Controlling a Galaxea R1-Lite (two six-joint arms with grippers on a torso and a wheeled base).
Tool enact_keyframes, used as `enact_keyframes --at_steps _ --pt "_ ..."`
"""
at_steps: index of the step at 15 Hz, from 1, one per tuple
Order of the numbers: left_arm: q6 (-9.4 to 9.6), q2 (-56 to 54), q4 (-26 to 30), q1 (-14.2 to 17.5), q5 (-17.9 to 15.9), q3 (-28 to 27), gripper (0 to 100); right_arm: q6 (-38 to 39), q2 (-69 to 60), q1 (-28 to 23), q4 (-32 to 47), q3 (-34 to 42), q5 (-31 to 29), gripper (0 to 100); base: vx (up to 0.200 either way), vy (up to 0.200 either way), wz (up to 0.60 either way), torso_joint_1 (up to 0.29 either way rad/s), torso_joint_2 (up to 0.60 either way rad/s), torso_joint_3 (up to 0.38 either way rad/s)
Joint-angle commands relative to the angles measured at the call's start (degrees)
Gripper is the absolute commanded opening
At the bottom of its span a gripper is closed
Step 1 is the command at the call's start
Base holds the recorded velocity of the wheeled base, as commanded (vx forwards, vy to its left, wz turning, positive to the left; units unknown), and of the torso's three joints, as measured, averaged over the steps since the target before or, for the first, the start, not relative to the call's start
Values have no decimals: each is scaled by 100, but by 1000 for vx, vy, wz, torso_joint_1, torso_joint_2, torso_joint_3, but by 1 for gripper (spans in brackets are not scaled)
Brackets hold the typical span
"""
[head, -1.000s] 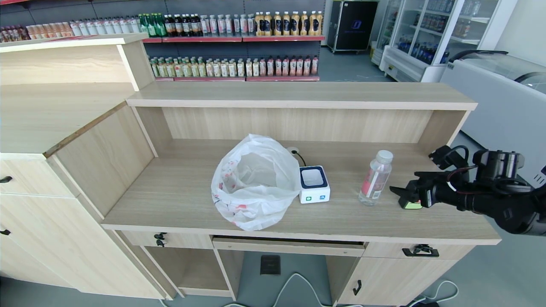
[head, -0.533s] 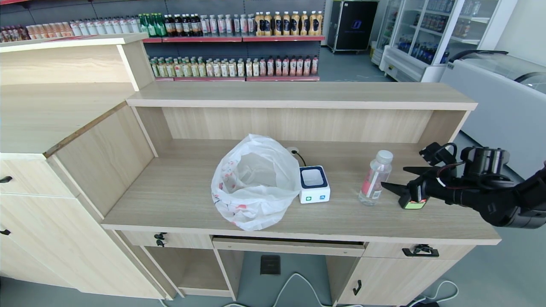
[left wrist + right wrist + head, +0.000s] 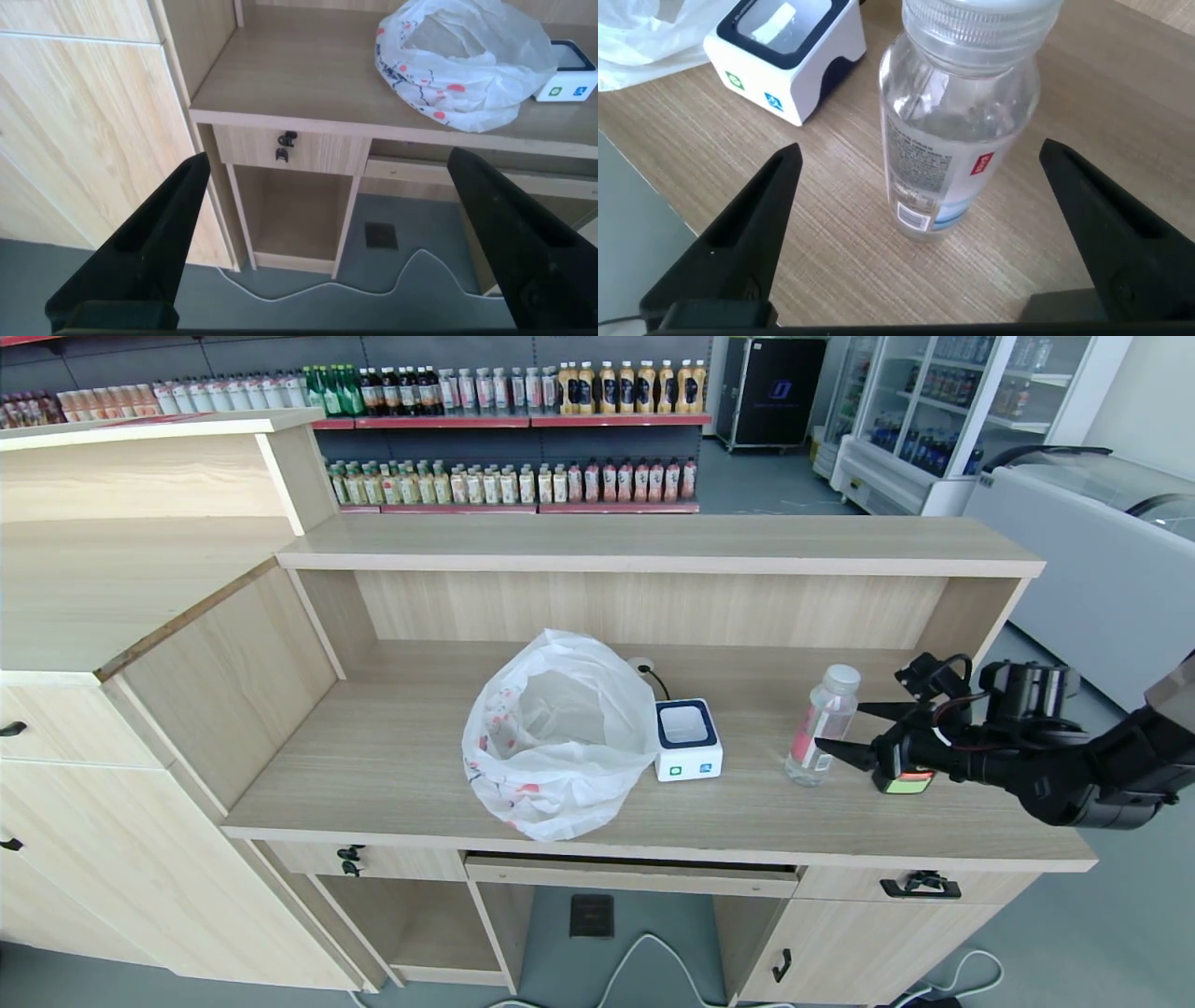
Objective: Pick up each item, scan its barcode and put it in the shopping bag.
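The left gripper (image 3: 327,159) is parked high in front of the counter's (image 3: 392,756) left end, near a small drawer with a dark handle (image 3: 285,147). Its two black, wedge-shaped fingers (image 3: 140,252) are spread wide, and nothing is held or touched by them.

The counter itself is done in pale wood-grain laminate, matte and flat. Toward the middle, the shopping bag (image 3: 551,737) is slumped on the top: thin, crinkly, see-through white plastic with little red prints, and its mouth is left gaping upward. Just beside its right side a small scanner (image 3: 688,739) is set, a boxy white block with rounded corners, a dark-framed glossy window on top and two small coloured icons on the front. A dark cable (image 3: 658,681) is run out behind it.

Further right, well apart from the scanner, the bottle (image 3: 822,737) is stood upright on the counter: clear, smooth plastic, round, with a white cap and a pink-and-white label.

The right gripper (image 3: 838,725) is held level at the bottle's right side. Its black tapered fingers (image 3: 738,243) are opened wide, with the bottle framed between them. Nothing is gripped; whether a fingertip is actually touching the plastic can't be told.
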Motion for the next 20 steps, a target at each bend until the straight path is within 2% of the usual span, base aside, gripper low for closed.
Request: enact_keyframes --at_steps 1,20 --pt "0 2 -1 4 5 0 100 6 161 70 -2 -164 53 100 0 0 0 0 0 0" --pt "0 2 -1 4 -3 0 100 94 1048 351 -2 -1175 114 100 0 0 0 0 0 0"
